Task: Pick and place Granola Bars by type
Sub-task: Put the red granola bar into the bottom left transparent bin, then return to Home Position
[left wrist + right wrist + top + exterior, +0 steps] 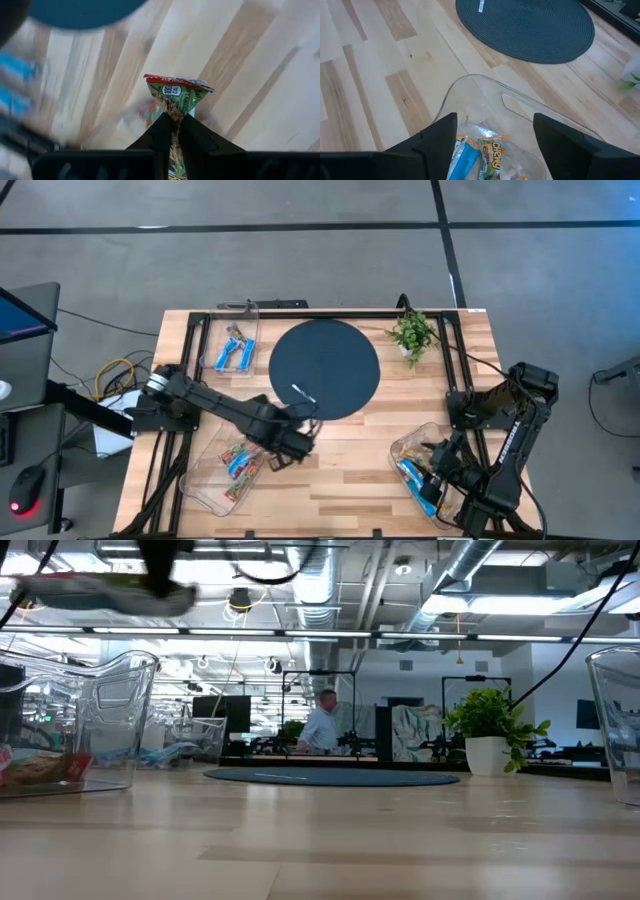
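Right now my left gripper (172, 131) is clamped on a green-wrapped granola bar (176, 97), its two fingers pinching the lower end of the wrapper while the red-edged top flares out beyond them. I take the round dark mat (325, 369) as my landmark: seen from above, the left gripper (290, 442) hangs just off the mat's near-left edge, close to the thin white stick (303, 394) lying on the mat, and beside the near-left tray (200, 485), which holds a few mixed-colour bars (238, 463). From table height the held bar shows as a blur high above the wood, so I judge it well clear of the surface. On the mat's far-left side sits another clear tray (249, 308) with blue bars (233, 350) in it. My right gripper (495, 129) waits with its fingers spread wide, over the near-right tray (485, 85), on the mat's near-right side, where a blue bar (465, 157) and an orange-labelled bar (492, 155) lie. A small potted plant (412, 333) stands just off the mat's far-right edge. I read this as the carry stage of sorting one bar. Which tray it belongs in I cannot settle from here. Next I need to bring it over the tray holding its own kind, lower it inside the walls, and only then release.
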You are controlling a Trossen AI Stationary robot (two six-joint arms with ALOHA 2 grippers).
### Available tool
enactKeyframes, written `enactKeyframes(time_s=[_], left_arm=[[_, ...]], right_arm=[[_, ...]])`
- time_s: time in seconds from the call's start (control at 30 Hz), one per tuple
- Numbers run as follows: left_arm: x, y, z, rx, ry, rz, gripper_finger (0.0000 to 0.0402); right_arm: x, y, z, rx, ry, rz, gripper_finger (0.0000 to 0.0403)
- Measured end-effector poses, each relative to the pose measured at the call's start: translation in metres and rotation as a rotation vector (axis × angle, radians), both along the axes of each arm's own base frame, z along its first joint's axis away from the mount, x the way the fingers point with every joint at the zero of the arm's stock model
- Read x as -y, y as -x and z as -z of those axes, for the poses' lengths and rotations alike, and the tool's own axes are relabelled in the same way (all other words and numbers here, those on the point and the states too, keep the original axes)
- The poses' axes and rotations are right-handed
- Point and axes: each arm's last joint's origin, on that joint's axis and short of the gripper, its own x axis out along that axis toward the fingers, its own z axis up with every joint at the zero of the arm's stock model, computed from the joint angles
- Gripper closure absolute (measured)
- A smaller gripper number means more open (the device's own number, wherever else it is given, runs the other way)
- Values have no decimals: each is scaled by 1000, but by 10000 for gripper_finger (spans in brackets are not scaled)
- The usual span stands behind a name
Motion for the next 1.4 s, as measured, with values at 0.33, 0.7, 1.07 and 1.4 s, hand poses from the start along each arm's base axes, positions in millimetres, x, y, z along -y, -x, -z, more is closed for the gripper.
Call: enactKeyframes(time_s=[0.33,0.7,1.07,1.4], left_arm=[[5,58,8,-19,-39,-209,381],[19,73,27,-53,-24,-258,290],[20,68,12,62,-66,-258,231],[10,49,-44,389,-162,-207,230]], right_arm=[[8,-14,0,-57,69,-14,149],[17,-36,1,-109,100,-22,149],[21,-41,1,-169,167,-73,149],[32,-51,-48,-150,325,-140,149]])
